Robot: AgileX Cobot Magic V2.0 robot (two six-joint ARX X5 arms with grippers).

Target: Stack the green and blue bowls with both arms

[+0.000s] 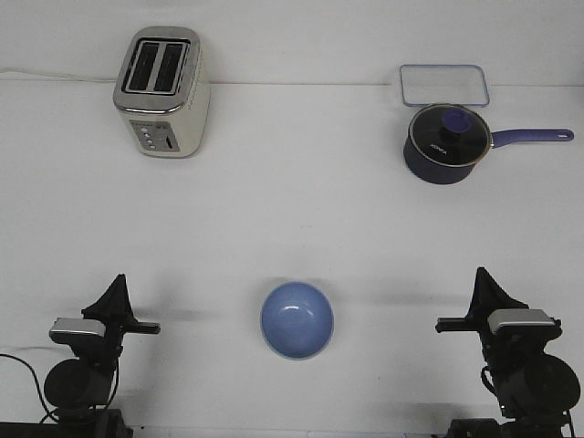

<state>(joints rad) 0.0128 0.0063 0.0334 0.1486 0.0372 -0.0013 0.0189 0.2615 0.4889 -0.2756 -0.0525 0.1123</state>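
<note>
Lower left: left gripper [117,290], fingers shut. Upper left: two-slot toaster [161,93]. Lower centre: blue bowl [297,319]. Upper right: clear lidded container [443,86]; navy saucepan [450,142], lid lettering unreadable. Lower right: right gripper [484,290], likewise shut.

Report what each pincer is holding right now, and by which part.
Nothing is held. The left pincer and right pincer both stand apart from the blue bowl, which sits untouched on the table between them. Their jaws are shut.
</note>
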